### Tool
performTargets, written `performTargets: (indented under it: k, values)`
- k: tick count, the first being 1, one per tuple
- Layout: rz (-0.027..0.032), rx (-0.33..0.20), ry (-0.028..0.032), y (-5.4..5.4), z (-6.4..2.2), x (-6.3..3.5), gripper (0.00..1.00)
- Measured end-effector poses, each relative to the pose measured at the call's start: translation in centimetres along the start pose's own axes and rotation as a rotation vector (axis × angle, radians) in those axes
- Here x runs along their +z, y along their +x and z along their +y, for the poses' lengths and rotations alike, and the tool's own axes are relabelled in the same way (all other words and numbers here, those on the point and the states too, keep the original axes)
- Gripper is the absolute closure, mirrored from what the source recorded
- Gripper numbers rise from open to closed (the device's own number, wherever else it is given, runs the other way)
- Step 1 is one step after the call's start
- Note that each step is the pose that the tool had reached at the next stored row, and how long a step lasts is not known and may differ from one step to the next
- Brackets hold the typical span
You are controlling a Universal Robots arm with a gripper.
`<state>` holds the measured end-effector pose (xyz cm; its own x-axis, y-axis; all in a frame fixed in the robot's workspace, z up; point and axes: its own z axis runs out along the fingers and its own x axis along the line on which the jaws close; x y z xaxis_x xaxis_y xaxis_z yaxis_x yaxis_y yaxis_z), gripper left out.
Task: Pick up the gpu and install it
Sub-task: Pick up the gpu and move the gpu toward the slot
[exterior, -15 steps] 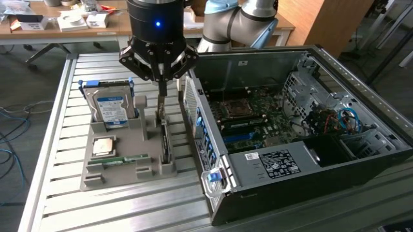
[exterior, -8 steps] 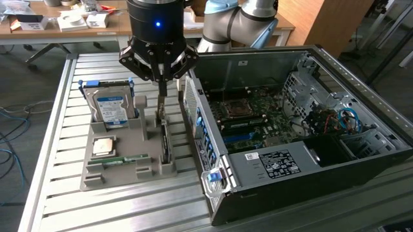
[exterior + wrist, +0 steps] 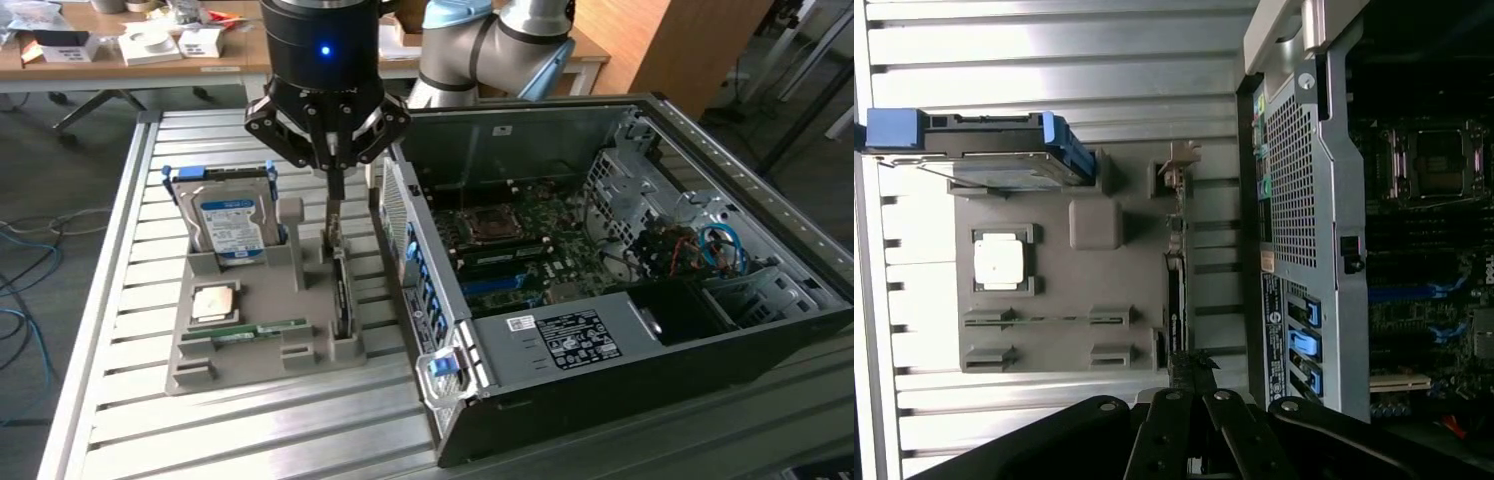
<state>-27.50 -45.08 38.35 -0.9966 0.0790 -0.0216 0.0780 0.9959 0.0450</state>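
The gpu (image 3: 342, 290) is a thin dark card standing on edge in the right-hand slot of a grey holder (image 3: 267, 285) on the slatted metal table. In the wrist view the gpu (image 3: 1176, 290) runs as a narrow dark strip along the edge of the holder (image 3: 1054, 260). My gripper (image 3: 331, 168) hangs straight over the card's far end, its black fingers drawn together just above the card's top edge. Seen from the wrist, my gripper (image 3: 1194, 385) is closed above the end of the dark strip. The card still rests in its slot.
The open computer case (image 3: 601, 330) lies just to the exterior view's right of the holder, motherboard (image 3: 521, 240) exposed. The holder also carries a silver hard drive (image 3: 230, 225) with a blue label, a square processor chip (image 3: 214, 302) and a green memory stick (image 3: 254, 330).
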Motion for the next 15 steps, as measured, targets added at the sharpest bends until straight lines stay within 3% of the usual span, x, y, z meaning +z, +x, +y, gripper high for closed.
performTargets:
  k: [15]
  values:
    - [0.0001, 0.0, 0.0001, 0.01, -0.02, 0.02, 0.89]
